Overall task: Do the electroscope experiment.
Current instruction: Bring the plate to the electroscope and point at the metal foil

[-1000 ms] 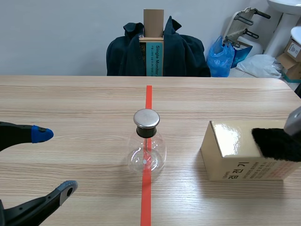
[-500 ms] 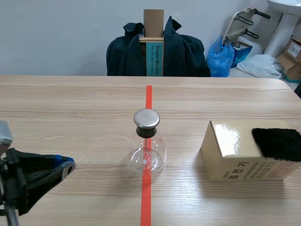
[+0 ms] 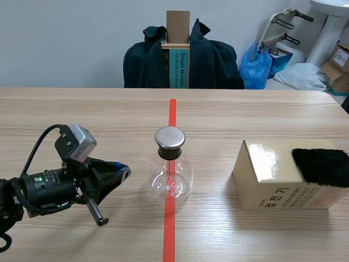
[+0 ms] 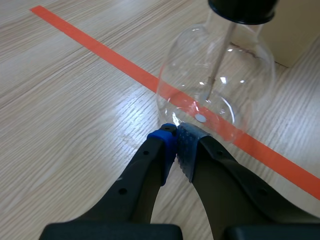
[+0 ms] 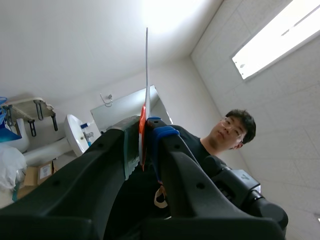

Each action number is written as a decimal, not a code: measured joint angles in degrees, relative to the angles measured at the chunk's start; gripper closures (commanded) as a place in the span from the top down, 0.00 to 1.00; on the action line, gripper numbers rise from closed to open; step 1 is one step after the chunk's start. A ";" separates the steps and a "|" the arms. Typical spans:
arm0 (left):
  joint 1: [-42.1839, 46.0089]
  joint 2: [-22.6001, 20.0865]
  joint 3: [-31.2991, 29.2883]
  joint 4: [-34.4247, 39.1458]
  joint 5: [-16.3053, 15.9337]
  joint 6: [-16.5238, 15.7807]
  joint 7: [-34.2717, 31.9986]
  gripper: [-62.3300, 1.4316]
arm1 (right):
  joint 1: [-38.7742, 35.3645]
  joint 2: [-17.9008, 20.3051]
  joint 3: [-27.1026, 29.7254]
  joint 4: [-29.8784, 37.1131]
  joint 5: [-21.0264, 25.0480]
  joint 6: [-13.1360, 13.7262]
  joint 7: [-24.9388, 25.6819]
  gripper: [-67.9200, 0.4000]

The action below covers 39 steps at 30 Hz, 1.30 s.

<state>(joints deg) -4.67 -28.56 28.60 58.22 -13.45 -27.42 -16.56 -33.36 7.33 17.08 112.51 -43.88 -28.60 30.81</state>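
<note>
Pointing toward the right, my left claw (image 3: 122, 170) sits low over the near left part of the table (image 3: 82, 120). Its two fingers are pressed together with nothing between them, and the blue pads (image 4: 162, 140) meet at the tips. Just ahead of it stands the electroscope flask (image 3: 170, 177), upright at the middle of the table on the orange-red tape line (image 3: 172, 117).

In the scene view a little bare wood shows between my fingertips and the glass. From the wrist the tips seem to sit right at the foot of the bulb, so I cannot say for sure whether they touch. The flask is clear and round-bellied, with a metal cap (image 3: 170, 137) on top. Seen from my left claw (image 4: 175, 137), the flask (image 4: 215, 85) has a black stopper (image 4: 242, 7) in its neck, and a rod (image 4: 220, 55) hangs down inside.

Well to the right of the flask is a glossy tan box (image 3: 272, 180) with a black fur patch (image 3: 322, 166) lying on its top, toward the right edge.

My right claw (image 5: 145, 135) does not show in the scene view. Its own camera looks up at the ceiling. The fingers are clamped on a thin strip (image 5: 146, 65), seen edge-on and reddish where the pads grip it, which stands straight up out of the grip. A person (image 5: 235, 132) shows beyond that claw.
</note>
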 measured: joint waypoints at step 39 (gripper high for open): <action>0.87 1.73 1.92 -1.44 4.07 0.00 -3.93 0.07 | 17.77 -1.64 -29.03 -26.16 -16.90 -10.54 -3.72 0.02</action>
<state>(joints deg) -3.79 -26.83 30.52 56.77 -9.39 -27.42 -20.49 -15.59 5.69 -11.94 86.35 -60.77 -39.13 27.09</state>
